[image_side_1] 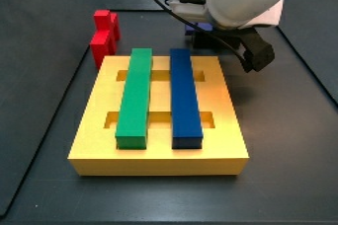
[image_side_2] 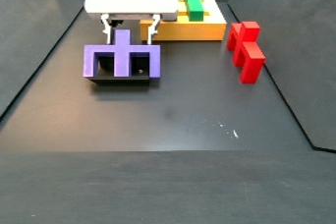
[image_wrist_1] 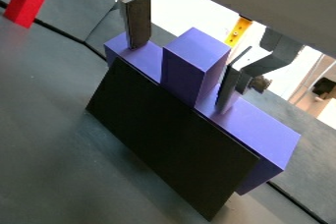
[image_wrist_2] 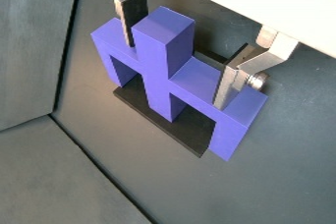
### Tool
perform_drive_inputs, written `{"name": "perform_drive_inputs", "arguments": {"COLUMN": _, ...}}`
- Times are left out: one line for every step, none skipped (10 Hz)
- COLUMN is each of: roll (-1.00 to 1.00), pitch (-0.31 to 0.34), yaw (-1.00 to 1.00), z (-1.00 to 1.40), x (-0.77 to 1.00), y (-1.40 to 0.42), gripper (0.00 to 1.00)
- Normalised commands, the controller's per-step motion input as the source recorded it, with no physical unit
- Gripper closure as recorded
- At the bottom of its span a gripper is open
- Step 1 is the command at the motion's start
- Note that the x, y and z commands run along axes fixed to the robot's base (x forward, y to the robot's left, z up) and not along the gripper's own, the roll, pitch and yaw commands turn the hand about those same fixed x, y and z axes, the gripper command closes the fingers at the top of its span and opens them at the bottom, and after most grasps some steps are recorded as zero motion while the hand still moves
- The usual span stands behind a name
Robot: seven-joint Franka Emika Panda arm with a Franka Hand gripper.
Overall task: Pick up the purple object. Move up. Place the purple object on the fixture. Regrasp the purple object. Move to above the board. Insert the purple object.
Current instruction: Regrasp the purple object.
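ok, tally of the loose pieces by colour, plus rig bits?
purple object: 1, on the fixture, pincer fingers astride its middle prong
red block: 1
green bar: 1
blue bar: 1
yellow board: 1
black fixture: 1
Total: 6

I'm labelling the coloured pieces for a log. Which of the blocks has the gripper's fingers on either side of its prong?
The purple object: the gripper straddles its middle prong as it sits on the fixture. The red stepped block stands alone, untouched.
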Motion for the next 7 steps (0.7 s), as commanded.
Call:
{"name": "perform_drive_inputs", "arguments": {"roll": 0.0, "pitch": 0.0, "yaw": 0.0, "z": 0.0, "x": 0.0, "y": 0.0, "gripper": 0.0}}
{"name": "perform_drive_inputs", "arguments": {"roll": 0.0, "pitch": 0.0, "yaw": 0.0, "z": 0.0, "x": 0.0, "y": 0.0, "gripper": 1.0}}
{"name": "perform_drive_inputs", "arguments": {"roll": 0.0, "pitch": 0.0, "yaw": 0.0, "z": 0.0, "x": 0.0, "y": 0.0, "gripper": 1.0}}
{"name": "perform_drive_inputs", "arguments": {"roll": 0.0, "pitch": 0.0, "yaw": 0.0, "z": 0.0, "x": 0.0, "y": 0.0, "gripper": 1.0}}
{"name": "perform_drive_inputs", "arguments": {"roll": 0.0, "pitch": 0.0, "yaw": 0.0, "z": 0.0, "x": 0.0, "y": 0.0, "gripper": 1.0}}
{"name": "perform_drive_inputs", "arguments": {"roll": 0.0, "pitch": 0.0, "yaw": 0.0, "z": 0.0, "x": 0.0, "y": 0.0, "gripper": 1.0}}
{"name": "perform_drive_inputs", "arguments": {"roll": 0.0, "pitch": 0.0, "yaw": 0.0, "z": 0.0, "x": 0.0, "y": 0.0, "gripper": 1.0}}
